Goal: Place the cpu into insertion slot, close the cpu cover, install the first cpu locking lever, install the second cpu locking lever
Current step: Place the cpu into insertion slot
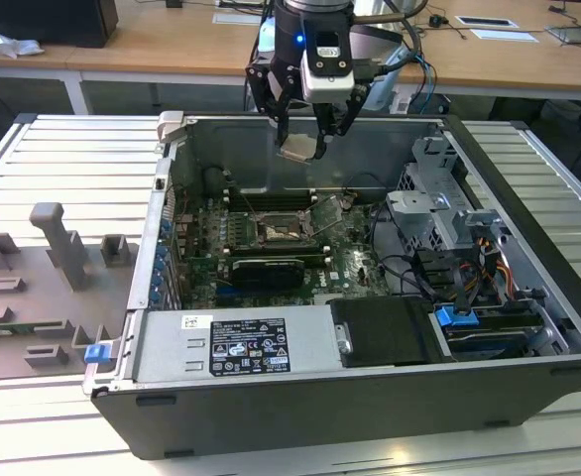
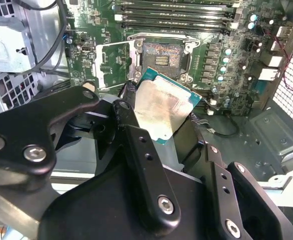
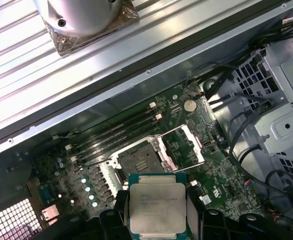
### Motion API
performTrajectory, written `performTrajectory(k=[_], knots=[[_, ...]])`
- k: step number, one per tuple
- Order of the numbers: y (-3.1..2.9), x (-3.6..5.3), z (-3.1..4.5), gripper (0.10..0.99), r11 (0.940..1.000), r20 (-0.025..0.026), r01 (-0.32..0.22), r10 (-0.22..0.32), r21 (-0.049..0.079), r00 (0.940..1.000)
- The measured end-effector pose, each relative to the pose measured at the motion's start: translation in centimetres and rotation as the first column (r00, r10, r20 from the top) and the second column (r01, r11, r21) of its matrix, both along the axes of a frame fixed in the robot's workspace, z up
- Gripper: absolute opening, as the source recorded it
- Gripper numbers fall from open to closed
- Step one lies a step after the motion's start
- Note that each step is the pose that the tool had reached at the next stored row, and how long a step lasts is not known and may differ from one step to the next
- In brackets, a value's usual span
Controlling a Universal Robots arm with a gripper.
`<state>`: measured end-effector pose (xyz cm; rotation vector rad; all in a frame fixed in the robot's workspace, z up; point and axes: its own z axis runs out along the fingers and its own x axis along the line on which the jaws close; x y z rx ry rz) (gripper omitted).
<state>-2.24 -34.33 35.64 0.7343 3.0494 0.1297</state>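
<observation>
Gripper (image 1: 302,142): fingers pinched on the cpu's edges, above the open computer case (image 1: 300,416).
Cpu (image 3: 157,207): held between the fingers, silver top showing.
Insertion slot (image 2: 161,57): below the gripper, well apart, contacts exposed.
Cpu cover (image 2: 114,62): swung open beside the slot.

Wooden desks (image 1: 172,45) along the back, papers (image 1: 486,21) on top, dark box (image 1: 58,20) at one end. Ribbed metal bench (image 1: 72,149) in front; grey moulded fixture (image 1: 60,248) on the exterior view's left. Even lighting.
</observation>
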Motion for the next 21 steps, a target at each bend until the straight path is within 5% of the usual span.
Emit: performTrajectory(k=[11,21], knots=[[0.0,0.0,-0.05,0.545,0.9979,0.0,0.064,-0.064,0.0,0.9979],[0.0,0.0,-0.08,0.545,0.9893,0.0,0.146,-0.146,0.0,0.9893]])
